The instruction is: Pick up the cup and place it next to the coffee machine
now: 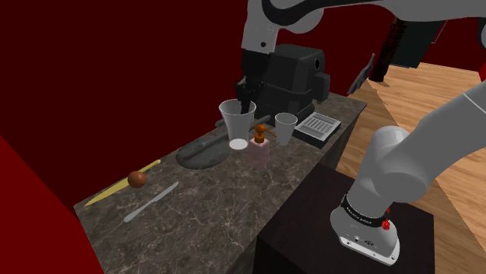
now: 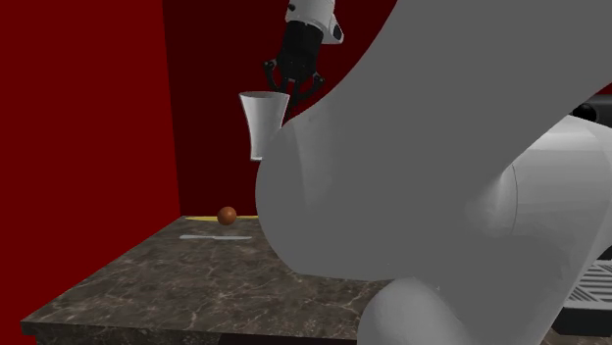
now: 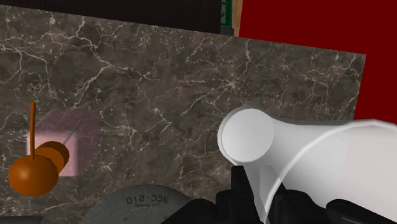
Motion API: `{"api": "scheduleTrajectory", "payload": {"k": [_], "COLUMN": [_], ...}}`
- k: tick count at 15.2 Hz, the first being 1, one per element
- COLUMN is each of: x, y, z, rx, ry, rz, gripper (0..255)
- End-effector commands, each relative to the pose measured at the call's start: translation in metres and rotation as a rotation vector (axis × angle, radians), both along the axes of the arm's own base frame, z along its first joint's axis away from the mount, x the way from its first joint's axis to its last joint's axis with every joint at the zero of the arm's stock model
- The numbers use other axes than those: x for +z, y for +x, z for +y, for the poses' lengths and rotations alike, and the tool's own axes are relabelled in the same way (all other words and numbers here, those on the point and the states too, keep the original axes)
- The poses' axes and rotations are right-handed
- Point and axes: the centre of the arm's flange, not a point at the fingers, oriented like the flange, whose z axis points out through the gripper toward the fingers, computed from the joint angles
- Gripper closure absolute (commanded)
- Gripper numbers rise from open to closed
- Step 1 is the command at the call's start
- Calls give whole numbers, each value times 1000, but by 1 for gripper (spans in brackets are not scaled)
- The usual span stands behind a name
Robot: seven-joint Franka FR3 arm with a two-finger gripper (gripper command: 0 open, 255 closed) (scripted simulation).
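Note:
A translucent white cup (image 1: 237,123) hangs upright in the air above the dark marble counter (image 1: 210,210), well off the surface in the second exterior view. My black gripper (image 1: 246,93) is shut on the cup's rim from above. The black coffee machine (image 1: 292,74) stands just behind the gripper at the counter's far end. From the second exterior view, the cup (image 2: 261,123) sits under the gripper (image 2: 289,86) against the red wall. In the wrist view the cup (image 3: 305,162) lies along the gripper (image 3: 267,205), its round base toward the counter.
A second cup (image 1: 285,128) and a pink soap dispenser (image 1: 258,149) with an orange pump stand beside the held cup. A dark grey frying pan, a brown ball (image 1: 137,179), a knife (image 1: 152,201) and a yellow stick (image 1: 117,188) lie further along. A grated tray (image 1: 318,126) fronts the machine.

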Motion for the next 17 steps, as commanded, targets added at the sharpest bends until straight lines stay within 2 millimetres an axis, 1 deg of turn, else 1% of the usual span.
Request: {"api": "scheduleTrajectory", "payload": {"k": [1,17], "x": [11,96], "y": [0,0], "z": [0,0], "rx": [0,0], "ry": [0,0], "rz": [0,0], "gripper": [255,255]}}
